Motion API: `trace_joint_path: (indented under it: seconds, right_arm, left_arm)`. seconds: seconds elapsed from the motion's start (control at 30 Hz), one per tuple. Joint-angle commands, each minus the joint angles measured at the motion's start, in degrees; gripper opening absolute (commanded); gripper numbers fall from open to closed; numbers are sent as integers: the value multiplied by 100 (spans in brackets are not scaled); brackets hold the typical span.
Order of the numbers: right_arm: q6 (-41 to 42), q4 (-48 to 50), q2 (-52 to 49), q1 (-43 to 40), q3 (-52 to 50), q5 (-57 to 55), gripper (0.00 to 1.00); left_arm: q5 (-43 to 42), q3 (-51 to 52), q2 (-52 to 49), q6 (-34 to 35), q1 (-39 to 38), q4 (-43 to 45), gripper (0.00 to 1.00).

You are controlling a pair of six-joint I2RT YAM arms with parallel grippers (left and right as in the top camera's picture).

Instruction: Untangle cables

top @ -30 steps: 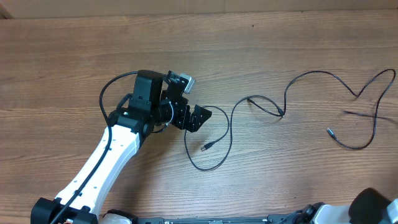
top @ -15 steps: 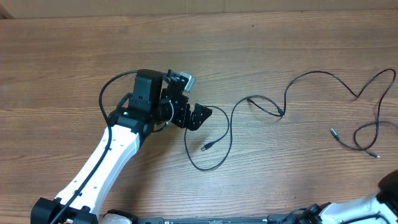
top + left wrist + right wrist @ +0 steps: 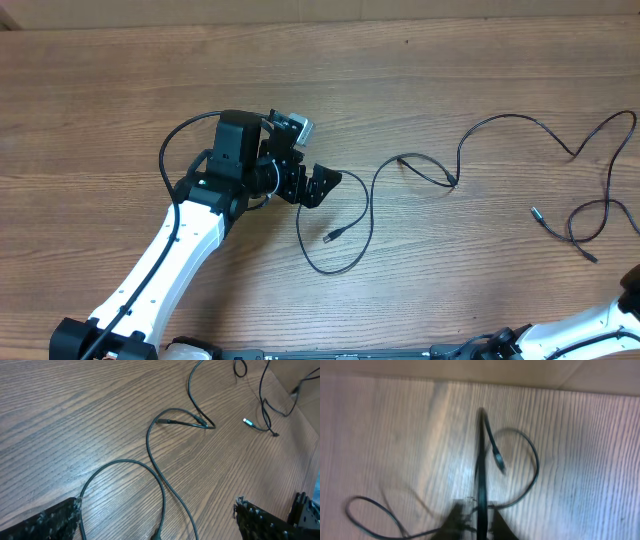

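One black cable point(image 3: 365, 215) lies in loops across the middle of the table, and its plug point(image 3: 330, 236) rests at the front. My left gripper point(image 3: 312, 187) is open just left of it. In the left wrist view that cable point(image 3: 150, 450) runs between the wide-apart fingers of the gripper point(image 3: 155, 527) without touching them. A second black cable point(image 3: 590, 215) lies coiled at the far right. In the blurred right wrist view, my right gripper point(image 3: 480, 522) is slightly open around this cable point(image 3: 481, 450), which runs taut up from the fingertips.
The table is bare brown wood point(image 3: 120, 90). The left arm point(image 3: 190, 240) reaches in from the front left. Only part of the right arm point(image 3: 625, 300) shows in the overhead view, at the front right corner. A wall edge point(image 3: 470, 370) runs along the table's far side.
The right-hand cable has been dragged toward the front right and a small loop has formed in it. The right arm has shifted at the corner. The left arm and middle cable have not moved.
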State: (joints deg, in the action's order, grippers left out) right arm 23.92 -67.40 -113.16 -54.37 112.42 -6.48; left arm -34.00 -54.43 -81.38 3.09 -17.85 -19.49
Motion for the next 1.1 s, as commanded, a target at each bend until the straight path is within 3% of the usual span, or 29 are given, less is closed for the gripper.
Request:
trace_joint_path:
  seconds: [0.0,0.03,0.07,0.17,0.3,0.53,0.83,1.07]
  right_arm:
    - [4,70,151,74,109,15,81]
    - [2,66,214,109,173,59,98]
    - [0,66,299,155,238,107,100]
    - [-81,74,684,374,459,544,100]
    - [-809,52,1023,791,573,1349,100]
    - [-1663,-223,984,1711,90,713,100]
    - [-1687,1034,688,1733,-1478,267,100]
    - [-1696,1381,-9,1735,-1762,269,100]
  left_arm:
    - [140,-114,98,76,31,24,100]
    - [164,-114,98,76,31,26,100]
    - [162,-114,98,76,31,28,100]
    - [164,-114,98,74,31,31,100]
    - [164,-114,98,74,31,55,100]
    - [162,-114,98,76,31,109,100]
    - [164,-114,98,76,31,109,100]
    - [164,-114,98,76,31,138,100]
